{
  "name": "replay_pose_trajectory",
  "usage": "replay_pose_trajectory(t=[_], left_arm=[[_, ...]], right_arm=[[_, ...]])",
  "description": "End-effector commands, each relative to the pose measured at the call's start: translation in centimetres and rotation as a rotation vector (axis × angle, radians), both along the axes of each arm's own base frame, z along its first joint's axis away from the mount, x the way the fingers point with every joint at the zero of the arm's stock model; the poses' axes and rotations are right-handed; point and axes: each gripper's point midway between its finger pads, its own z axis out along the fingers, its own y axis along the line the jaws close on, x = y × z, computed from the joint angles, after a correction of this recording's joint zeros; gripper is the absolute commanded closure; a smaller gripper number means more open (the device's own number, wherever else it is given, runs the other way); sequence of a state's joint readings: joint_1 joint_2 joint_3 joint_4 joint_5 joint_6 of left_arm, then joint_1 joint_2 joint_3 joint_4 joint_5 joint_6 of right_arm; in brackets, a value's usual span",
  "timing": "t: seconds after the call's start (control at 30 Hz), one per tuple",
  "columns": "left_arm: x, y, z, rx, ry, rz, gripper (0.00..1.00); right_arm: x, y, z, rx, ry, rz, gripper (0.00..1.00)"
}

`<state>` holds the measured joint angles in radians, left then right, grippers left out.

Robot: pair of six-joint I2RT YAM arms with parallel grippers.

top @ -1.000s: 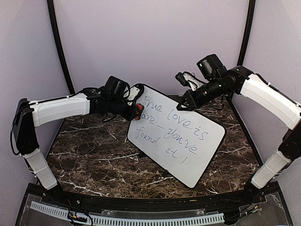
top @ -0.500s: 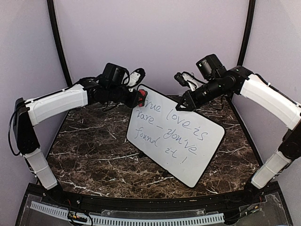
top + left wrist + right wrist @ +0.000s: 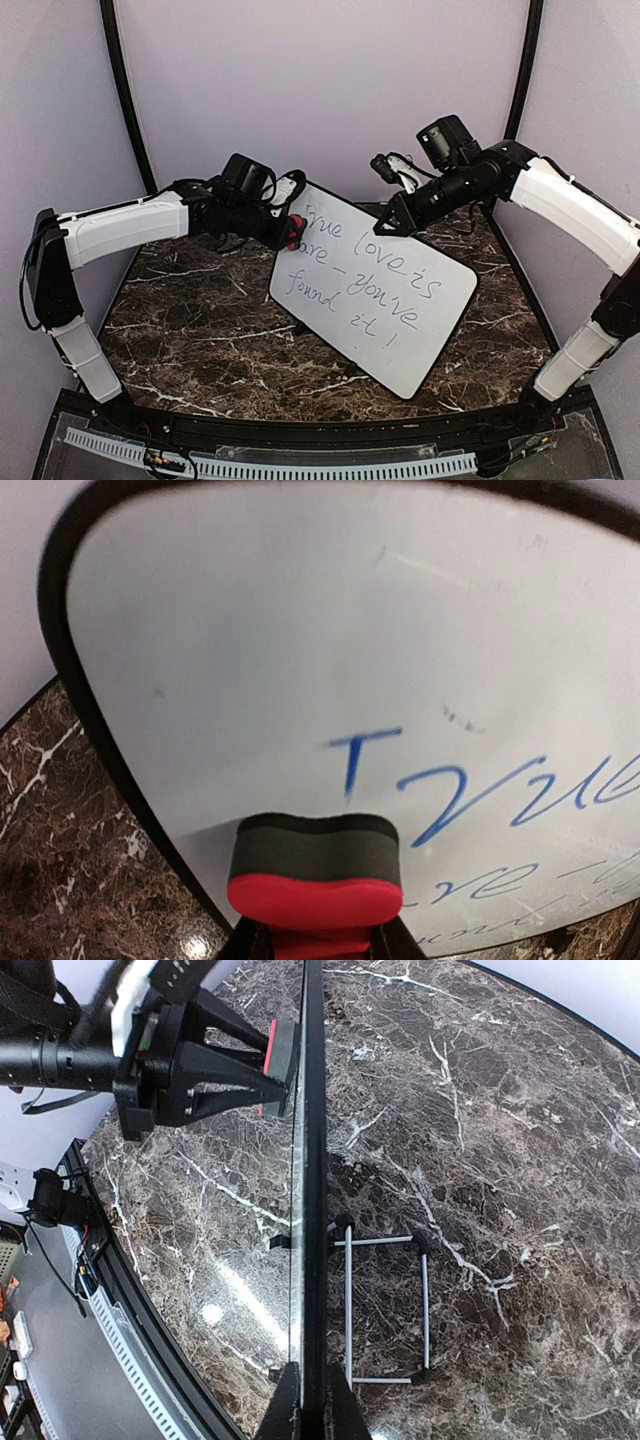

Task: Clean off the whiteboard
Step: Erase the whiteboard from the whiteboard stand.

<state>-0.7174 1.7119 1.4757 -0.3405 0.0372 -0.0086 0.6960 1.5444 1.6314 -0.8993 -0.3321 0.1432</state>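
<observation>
Top external: whiteboard (image 3: 375, 290) writing mostly intact, we judge erasing started. Left end effector (image 3: 287, 229) clamps red eraser (image 3: 315, 880) at upper-left corner; right end effector (image 3: 396, 222) pinches top edge.

The whiteboard (image 3: 425, 345) was white with a thin black rim and blue-grey handwriting. The eraser (image 3: 315, 900) was red with a dark grey felt layer. The tabletop (image 3: 200, 320) was dark brown marble veined in white. The walls (image 3: 320, 90) were pale lilac
</observation>
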Motion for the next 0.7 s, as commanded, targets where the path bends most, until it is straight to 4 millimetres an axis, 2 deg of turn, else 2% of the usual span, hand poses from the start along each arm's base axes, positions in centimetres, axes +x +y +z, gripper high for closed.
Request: replay_pose_trajectory(t=[0.0, 0.1, 0.27, 0.43, 0.67], left_arm=[[-1.4, 1.5, -2.0, 0.041, 0.058, 0.029, 0.87], [-1.1, 1.1, -1.7, 0.027, 0.048, 0.026, 0.87], [0.3, -0.5, 1.3, -0.028, -0.009, 0.004, 0.87], [1.8, -1.8, 3.0, -0.056, -0.043, 0.006, 0.88], [1.8, -2.7, 2.3, -0.082, -0.046, -0.026, 0.88]], right_arm=[[-0.4, 1.2, 1.8, 0.039, -0.056, 0.06, 1.0], [-0.4, 1.2, 1.8, 0.038, -0.055, 0.062, 1.0], [-0.5, 1.3, 1.5, 0.036, -0.051, 0.065, 1.0], [-0.7, 1.4, 1.4, 0.034, -0.048, 0.071, 1.0], [-0.7, 1.6, 1.3, 0.034, -0.046, 0.077, 1.0]])
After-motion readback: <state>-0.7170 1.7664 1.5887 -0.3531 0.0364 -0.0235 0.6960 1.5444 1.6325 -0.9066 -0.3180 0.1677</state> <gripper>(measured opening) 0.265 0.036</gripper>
